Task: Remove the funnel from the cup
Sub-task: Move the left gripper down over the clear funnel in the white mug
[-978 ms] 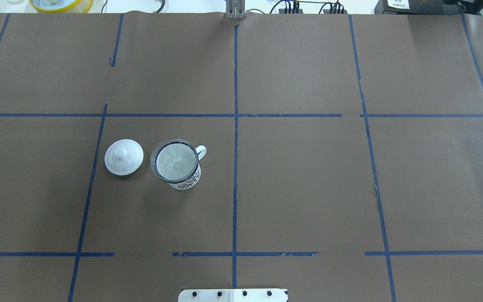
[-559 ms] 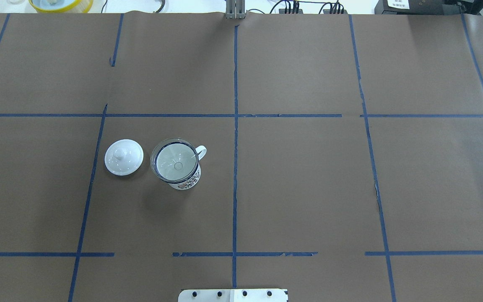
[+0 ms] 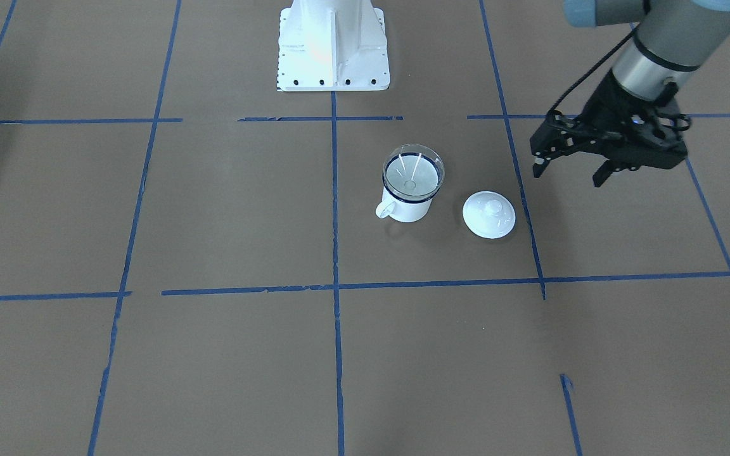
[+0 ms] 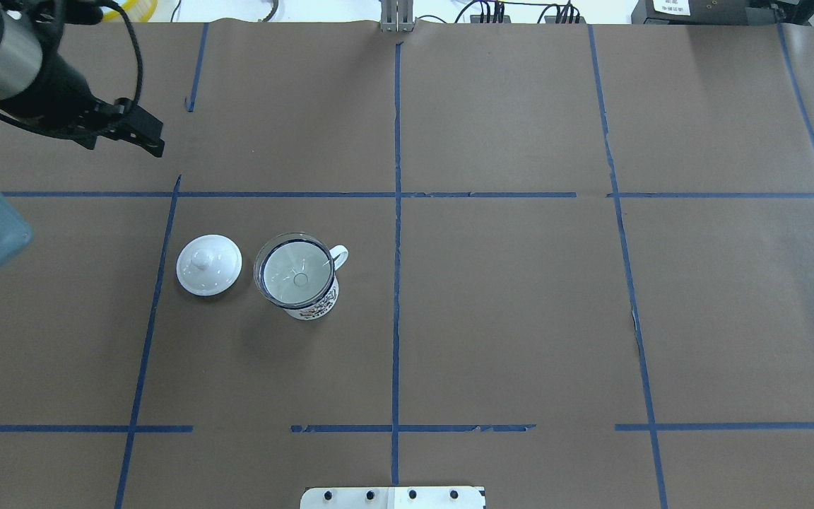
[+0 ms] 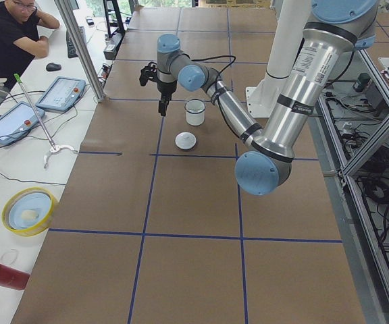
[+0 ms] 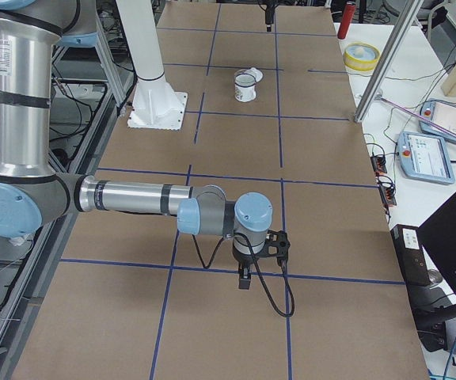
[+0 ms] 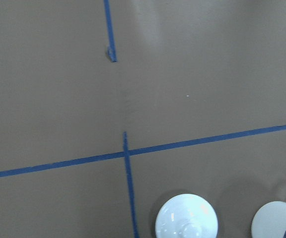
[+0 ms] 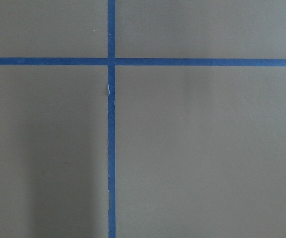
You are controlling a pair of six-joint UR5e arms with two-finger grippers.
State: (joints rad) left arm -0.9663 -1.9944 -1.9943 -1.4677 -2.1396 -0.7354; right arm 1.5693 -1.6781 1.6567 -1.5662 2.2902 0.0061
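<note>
The cup (image 3: pixel 409 209), a white mug with a dark blue rim, stands upright on the brown table, left of the centre line in the overhead view (image 4: pixel 316 305). The clear funnel (image 3: pixel 412 171) sits in its mouth, spout down (image 4: pixel 295 272). My left gripper (image 3: pixel 568 174) is open and empty, hovering above the table beyond the lid, well apart from the cup (image 4: pixel 124 143). The left wrist view shows the lid and the cup's edge (image 7: pixel 278 224). My right gripper (image 6: pixel 245 279) shows only in the exterior right view, far from the cup, over bare table. It is open.
A white knobbed lid (image 3: pixel 489 215) lies flat beside the cup, on the left gripper's side (image 4: pixel 209 264). The robot base (image 3: pixel 333 44) stands behind the cup. A yellow bowl (image 5: pixel 27 210), a red cylinder (image 5: pixel 2 275) and a seated operator (image 5: pixel 12 34) are past the table's far edge.
My left arm has swung into the overhead view from the left edge and its gripper now hangs over the far left of the table. Cup, funnel and lid have not moved.
</note>
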